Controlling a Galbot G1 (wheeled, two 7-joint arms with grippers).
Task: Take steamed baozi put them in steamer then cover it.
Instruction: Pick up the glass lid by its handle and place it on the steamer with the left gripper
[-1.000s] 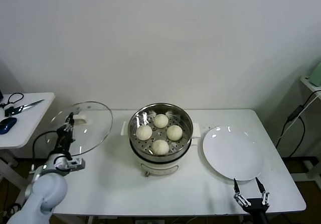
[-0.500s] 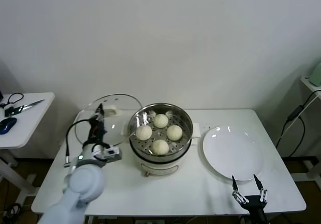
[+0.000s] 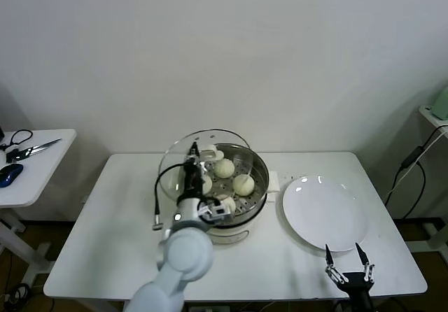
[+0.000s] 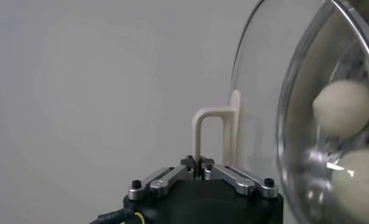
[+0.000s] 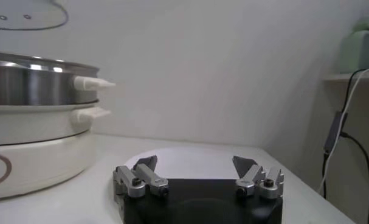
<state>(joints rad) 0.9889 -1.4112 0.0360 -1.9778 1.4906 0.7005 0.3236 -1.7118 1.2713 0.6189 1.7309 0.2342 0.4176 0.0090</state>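
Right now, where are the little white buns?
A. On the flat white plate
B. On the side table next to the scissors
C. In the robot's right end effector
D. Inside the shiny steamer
D: the baozi sit on the holed floor of the steamer, while the plate beside it is bare and the right end effector near the table's front edge holds nothing.

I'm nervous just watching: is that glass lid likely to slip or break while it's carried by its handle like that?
The glass lid looks rigid, probably fairly heavy and breakable if dropped. The left tool is shut on only the thin cream handle, with the lid tilted over the steamer, so it could swing or slip. The metal rim may soften small knocks.
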